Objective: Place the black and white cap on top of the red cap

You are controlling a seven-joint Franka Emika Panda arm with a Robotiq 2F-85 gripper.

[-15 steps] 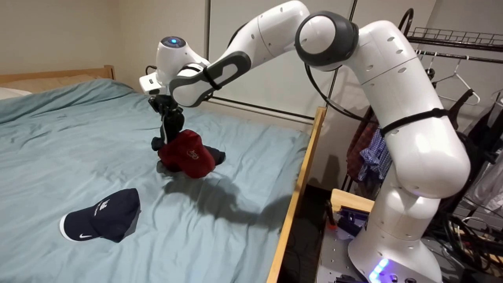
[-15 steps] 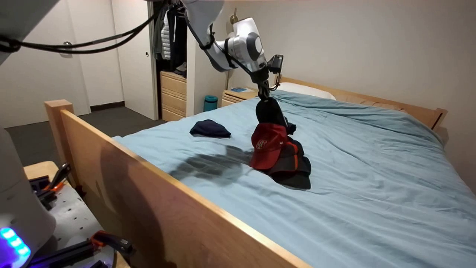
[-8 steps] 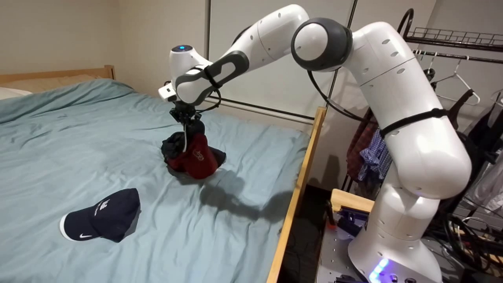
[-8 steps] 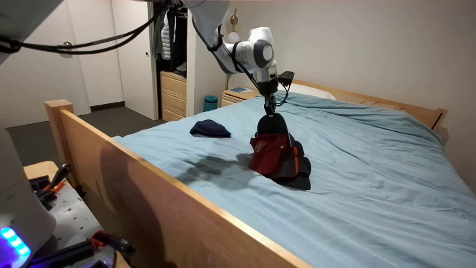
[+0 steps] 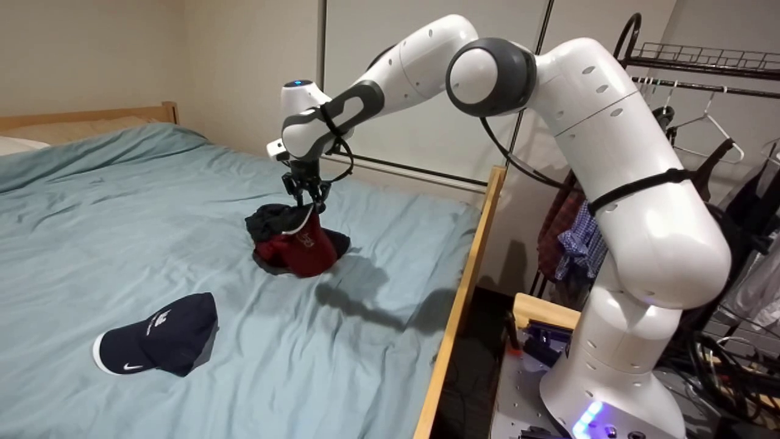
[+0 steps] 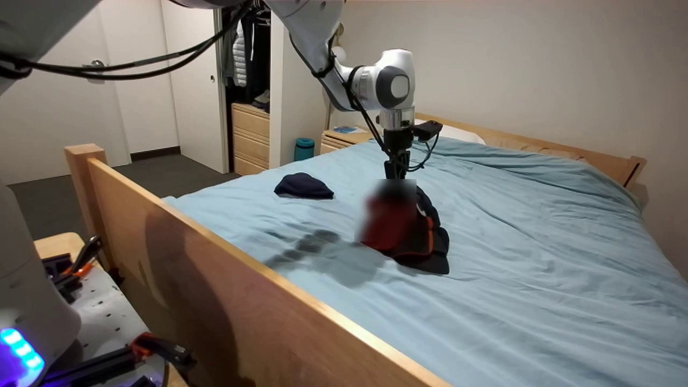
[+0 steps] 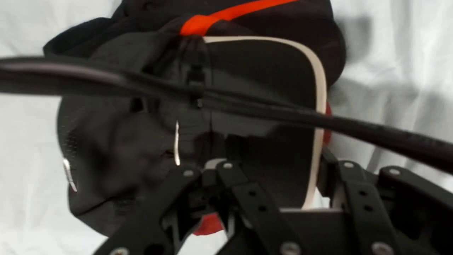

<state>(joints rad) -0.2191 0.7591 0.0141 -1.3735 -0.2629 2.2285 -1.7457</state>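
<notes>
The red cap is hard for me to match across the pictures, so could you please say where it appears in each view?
In an exterior view, the red cap is left of centre.
In an exterior view, the red cap is right of centre, blurred.
In the wrist view, slivers of the red cap show at bottom centre and right.
Shared landmark: the tool.

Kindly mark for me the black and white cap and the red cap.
Black and white cap (image 5: 274,221), in an exterior view: crumpled crown.
Red cap (image 5: 306,241), in an exterior view: pale front logo.
</notes>
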